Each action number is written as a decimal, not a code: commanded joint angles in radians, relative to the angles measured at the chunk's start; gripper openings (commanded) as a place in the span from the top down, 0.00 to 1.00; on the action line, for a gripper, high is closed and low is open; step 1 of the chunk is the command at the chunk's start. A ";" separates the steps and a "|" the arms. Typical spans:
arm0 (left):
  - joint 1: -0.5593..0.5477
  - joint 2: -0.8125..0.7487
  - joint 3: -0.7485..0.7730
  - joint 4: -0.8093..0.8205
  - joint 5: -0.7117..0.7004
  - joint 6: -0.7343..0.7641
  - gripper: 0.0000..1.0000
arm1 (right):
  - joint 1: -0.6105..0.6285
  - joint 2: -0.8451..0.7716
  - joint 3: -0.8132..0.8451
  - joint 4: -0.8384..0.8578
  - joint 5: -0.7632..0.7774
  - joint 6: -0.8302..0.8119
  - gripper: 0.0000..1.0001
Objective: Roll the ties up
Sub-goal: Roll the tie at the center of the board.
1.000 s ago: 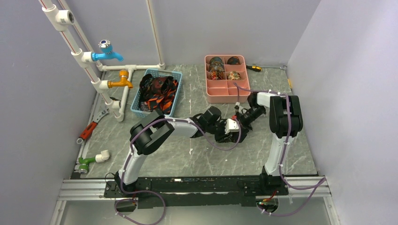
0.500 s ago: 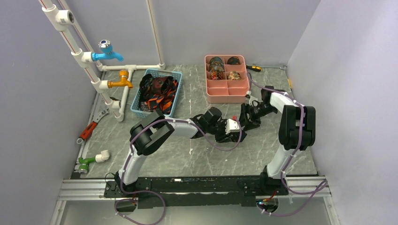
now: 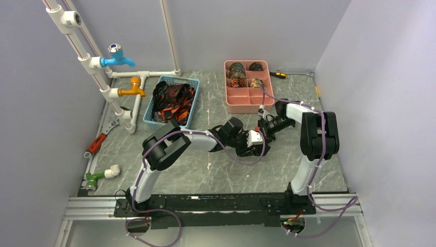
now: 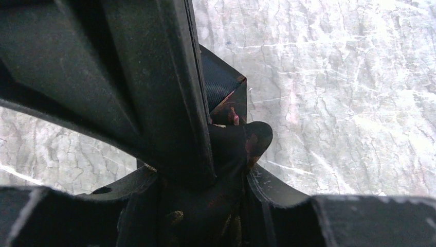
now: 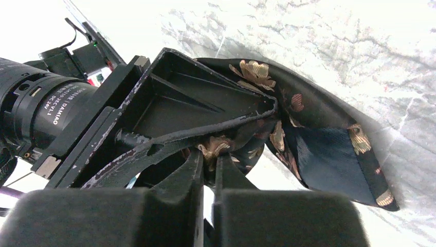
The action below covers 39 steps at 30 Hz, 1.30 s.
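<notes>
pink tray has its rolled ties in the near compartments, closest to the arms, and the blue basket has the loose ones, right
Not quite. The top external view shows the rolled ties in the far compartments of the pink tray, toward the back wall. The near compartments show bare pink. The rest holds: the blue basket has the loose ties.
</notes>
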 commanded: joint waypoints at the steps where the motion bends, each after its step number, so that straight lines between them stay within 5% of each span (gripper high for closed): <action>1: 0.001 0.039 -0.044 -0.168 -0.042 -0.022 0.70 | 0.006 0.049 0.020 0.088 0.191 -0.062 1.00; 12: 0.026 -0.040 -0.068 -0.005 0.134 -0.067 0.37 | 0.005 0.098 0.030 0.075 0.305 -0.198 1.00; 17: 0.026 -0.040 -0.066 0.046 0.160 -0.099 0.35 | -0.004 0.103 0.038 0.087 0.321 -0.212 1.00; 28: 0.032 0.028 -0.005 0.045 0.087 -0.152 0.46 | -0.019 0.120 0.049 0.142 0.385 -0.179 1.00; 33: 0.032 0.027 -0.005 0.051 0.087 -0.160 0.44 | -0.019 0.112 0.040 0.171 0.408 -0.173 1.00; 39: 0.023 0.046 0.018 -0.052 -0.025 -0.088 0.81 | -0.027 0.090 0.076 0.098 0.358 -0.170 0.93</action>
